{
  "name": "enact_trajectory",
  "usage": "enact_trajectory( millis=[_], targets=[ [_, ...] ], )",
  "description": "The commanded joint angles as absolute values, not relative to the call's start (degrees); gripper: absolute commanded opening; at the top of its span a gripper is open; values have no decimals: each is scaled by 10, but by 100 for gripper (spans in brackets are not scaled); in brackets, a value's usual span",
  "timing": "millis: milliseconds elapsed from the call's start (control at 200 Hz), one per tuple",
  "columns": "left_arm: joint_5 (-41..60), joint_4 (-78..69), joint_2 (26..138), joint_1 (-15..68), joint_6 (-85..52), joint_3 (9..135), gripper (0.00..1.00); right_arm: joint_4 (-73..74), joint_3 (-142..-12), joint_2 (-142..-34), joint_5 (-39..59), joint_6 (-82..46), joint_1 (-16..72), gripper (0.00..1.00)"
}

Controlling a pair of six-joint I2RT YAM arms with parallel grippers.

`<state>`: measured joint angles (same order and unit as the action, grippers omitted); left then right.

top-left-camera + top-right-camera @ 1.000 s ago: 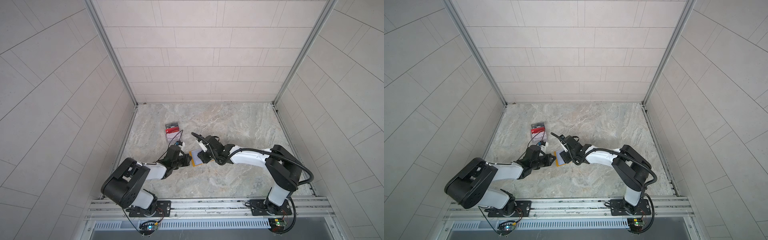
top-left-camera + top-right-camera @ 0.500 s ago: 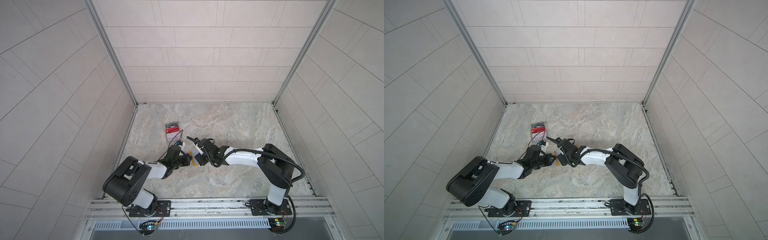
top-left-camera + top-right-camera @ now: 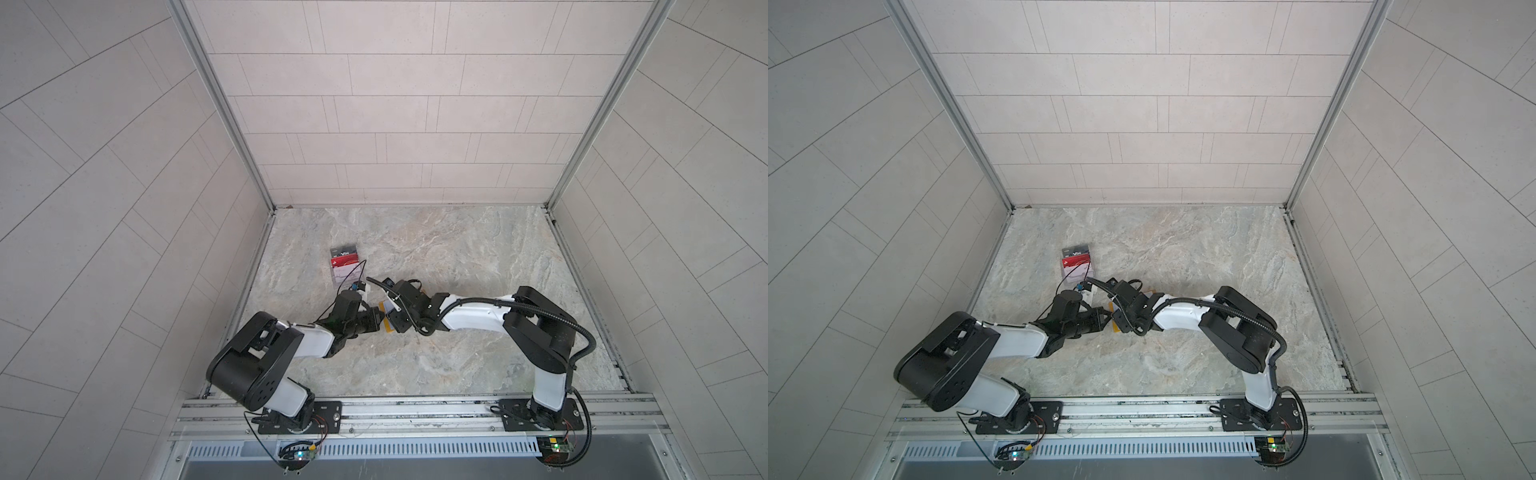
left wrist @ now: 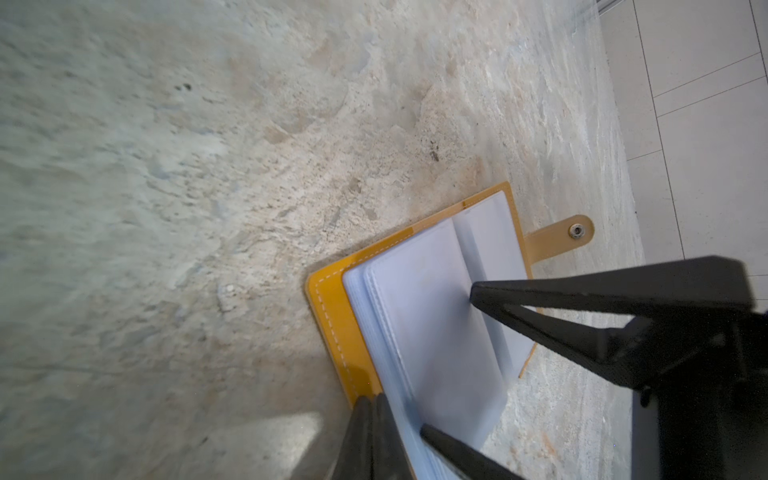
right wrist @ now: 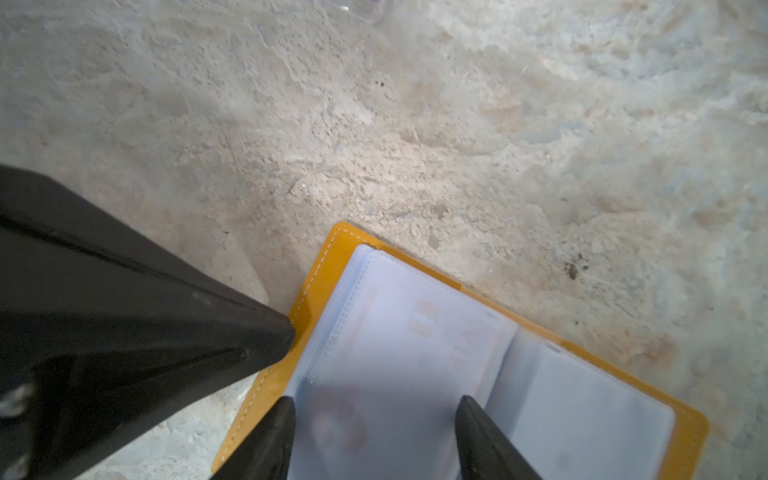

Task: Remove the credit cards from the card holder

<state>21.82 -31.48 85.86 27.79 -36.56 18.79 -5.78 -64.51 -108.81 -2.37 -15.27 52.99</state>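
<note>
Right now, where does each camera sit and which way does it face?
Top views: high over the front rail, looking down at the table; both arms whole.
Left wrist: low, facing the open card holder; shut left gripper, right gripper.
Right wrist: over its sleeves; own open jaws, left gripper's tip.
Shared: both wrist views show card holder and grippers.

Pale tiled walls (image 3: 395, 104) enclose a mottled beige-grey stone floor (image 3: 457, 249), edged by aluminium corner posts (image 3: 222, 104).

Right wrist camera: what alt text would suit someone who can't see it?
An open mustard-yellow card holder lies on a marbled table, cloudy sleeves showing. The right gripper has its two black fingertips apart over a sleeve page; the left gripper, shut, meets the cover's edge.
</note>
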Motion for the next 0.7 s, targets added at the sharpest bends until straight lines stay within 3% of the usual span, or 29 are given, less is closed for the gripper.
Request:
enact_trajectory(
  millis=[0,320,691],
  targets=[
    [212,-302,867,281,-362,179,0,-105,-653,-1104,-72,-158,533,59],
    [207,-286,858,281,-353,182,0,-117,-649,-1103,-90,-168,529,46],
    [229,-297,841,281,-345,193,0,-83,-626,-1075,-30,-184,508,38]
  ],
)
